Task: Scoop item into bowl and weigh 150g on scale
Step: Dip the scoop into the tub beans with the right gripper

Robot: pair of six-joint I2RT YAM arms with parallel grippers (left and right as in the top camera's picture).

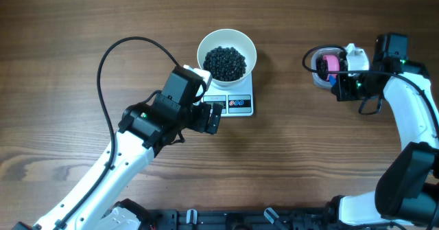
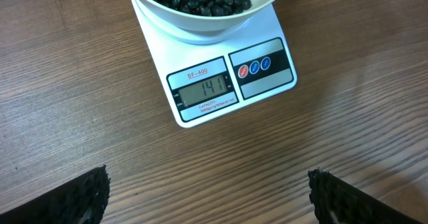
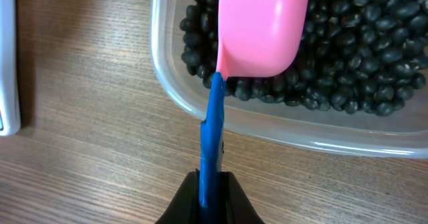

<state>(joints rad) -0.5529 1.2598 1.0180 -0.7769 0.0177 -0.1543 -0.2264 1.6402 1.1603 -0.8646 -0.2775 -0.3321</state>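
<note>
**Task items on bench**

Table (image 1: 295,168): brown wood grain, fills the whole overhead frame. Tub (image 3: 281,132): clear plastic, rounded corner. It sits on the table at the right of the overhead frame, upper half; in the right wrist view it takes the upper right. Scoop (image 3: 261,30): pink bowl, thin blue handle (image 3: 214,127). The bowl lies over the tub interior; the handle crosses the tub wall and runs down to bottom centre. White flat edge (image 3: 7,57) at the left margin of the right wrist view; identity not resolvable.
</note>
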